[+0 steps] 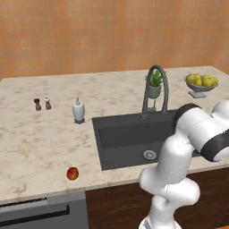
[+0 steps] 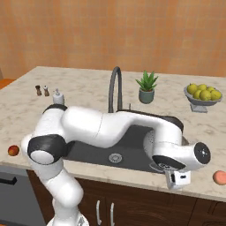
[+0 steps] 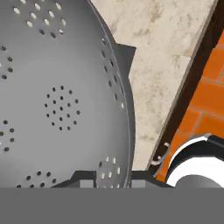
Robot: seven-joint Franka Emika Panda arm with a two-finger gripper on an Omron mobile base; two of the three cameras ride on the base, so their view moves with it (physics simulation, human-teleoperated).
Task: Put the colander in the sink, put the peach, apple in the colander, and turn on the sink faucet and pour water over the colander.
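- I am holding the colander (image 3: 57, 96) by its rim. My gripper (image 3: 113, 177) is pinched shut on the thin metal edge, one finger on each side of it.
- The colander is very close under my hand, over the right part of the dark sink. The orange floor is showing past the counter's front edge.
- I think it is light and stiff, since it is thin metal full of little holes. It is shiny, so it may slip or swing while I am carrying it.
- The rim is a good place to hold. A dark corner of the sink is sticking out past it.
- The sink (image 2: 88, 150) is waiting right under the colander, dark and deep, with a round drain (image 2: 115, 157).
- The sink faucet (image 2: 114, 88) is arching behind it.
- The peach (image 2: 220, 177) is sitting on the counter near my hand.
- The apple (image 1: 72, 173) is lying far off, on the other side of the sink.
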